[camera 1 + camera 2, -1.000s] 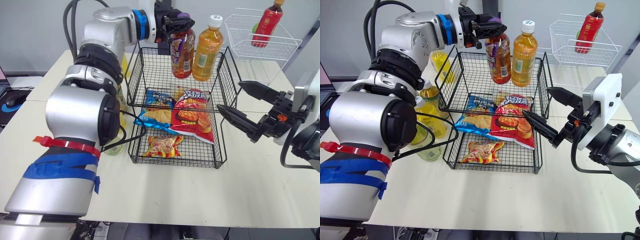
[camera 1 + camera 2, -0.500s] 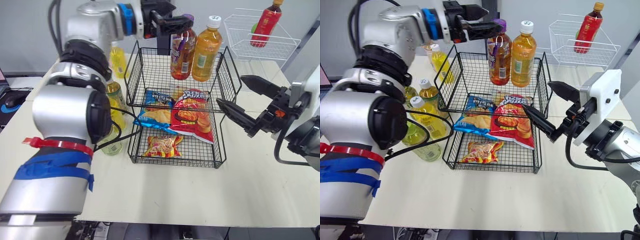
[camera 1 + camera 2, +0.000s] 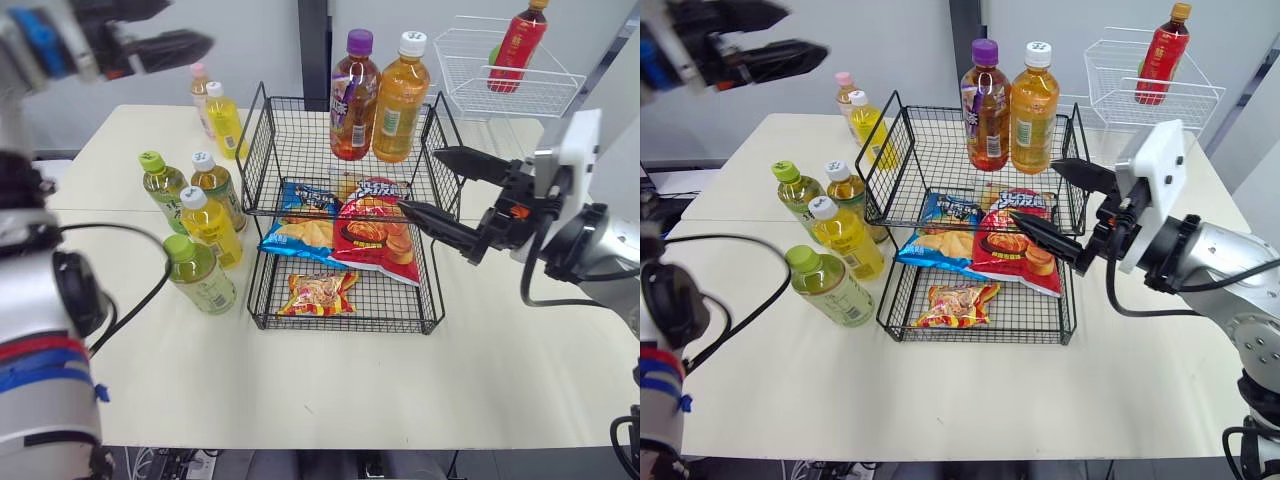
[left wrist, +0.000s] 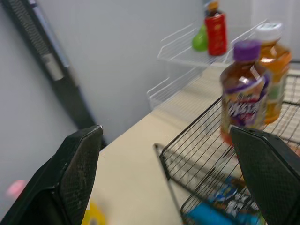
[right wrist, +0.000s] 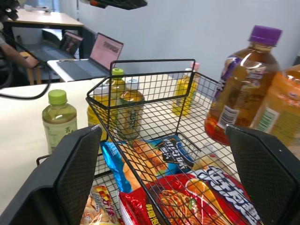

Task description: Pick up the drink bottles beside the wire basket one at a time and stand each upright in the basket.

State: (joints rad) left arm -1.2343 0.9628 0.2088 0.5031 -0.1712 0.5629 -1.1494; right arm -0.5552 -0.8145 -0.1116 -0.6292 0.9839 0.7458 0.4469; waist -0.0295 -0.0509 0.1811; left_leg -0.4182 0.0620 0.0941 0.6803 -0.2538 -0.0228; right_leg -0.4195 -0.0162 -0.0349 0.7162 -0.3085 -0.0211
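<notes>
Black fingers spread wide and empty, the left pincer (image 3: 190, 22) hangs high above the far left of the cream bench (image 3: 330, 380). The right pincer (image 3: 418, 180), equally wide and holding nothing, is poised just beside the right wall of the black two-tier wire basket (image 3: 262, 150). Two bottles already stand upright in its upper tier: a purple-capped amber bottle (image 3: 352, 95) and a white-capped orange bottle (image 3: 396, 95), side by side. Six more wait on the bench to the left of the basket, among them a green-capped pale bottle (image 3: 200, 275) nearest the front and a white-capped yellow bottle (image 3: 212, 225) just behind it. Full and smooth-sided, these plastic bottles look moderately heavy, stiff and a little slippery; tall and narrow, they would likely tip easily. The labelled mid-body seems the surest hold, not the cap. A red snack bag (image 3: 375, 240) lies with others in the lower tier. Labels carry print, but only some is legible.
</notes>
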